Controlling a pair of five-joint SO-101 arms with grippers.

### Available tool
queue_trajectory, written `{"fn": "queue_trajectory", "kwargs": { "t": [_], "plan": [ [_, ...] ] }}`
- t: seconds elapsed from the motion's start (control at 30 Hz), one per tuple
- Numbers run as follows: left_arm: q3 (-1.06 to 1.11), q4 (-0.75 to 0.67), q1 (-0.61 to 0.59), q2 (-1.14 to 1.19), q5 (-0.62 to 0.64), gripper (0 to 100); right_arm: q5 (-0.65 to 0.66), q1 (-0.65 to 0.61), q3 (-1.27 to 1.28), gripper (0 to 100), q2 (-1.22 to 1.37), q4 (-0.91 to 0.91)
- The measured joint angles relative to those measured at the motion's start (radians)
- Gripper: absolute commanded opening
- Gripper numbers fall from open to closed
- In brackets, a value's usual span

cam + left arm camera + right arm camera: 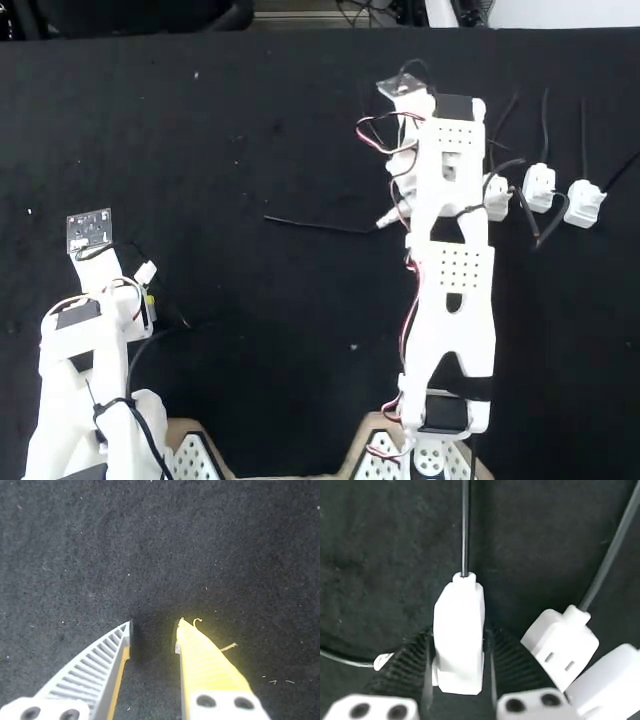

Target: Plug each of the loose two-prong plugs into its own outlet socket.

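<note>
Left tool (154, 626) hangs low over the black table (150, 540), fingers a narrow gap apart, gripping nothing. Toward the right, the right tool (460, 635) is clamped on a white socket (459, 610) with a plug in it. A second socket (540, 186) and a third socket (583, 203) lie further right.

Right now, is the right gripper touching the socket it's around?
Touching. In the right wrist view the right gripper has both jaws flush against the sides of the socket, no gap showing.
</note>
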Motion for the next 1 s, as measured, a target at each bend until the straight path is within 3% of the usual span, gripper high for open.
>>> {"fn": "queue_trajectory", "kwargs": {
  "t": [0.23,0.7,0.87,1.0],
  "plan": [
    [0.000,0.000,0.000,0.000,0.000,16,-0.144,-0.089,0.110,1.1,-0.037,0.002],
    [0.000,0.000,0.000,0.000,0.000,16,-0.183,-0.219,0.488,1.1,-0.292,0.000],
    [0.000,0.000,0.000,0.000,0.000,16,-0.195,-0.227,0.709,1.1,-0.474,-0.069],
    [0.000,0.000,0.000,0.000,0.000,16,-0.196,-0.265,0.990,1.1,-0.652,-0.226]
  ]
}}
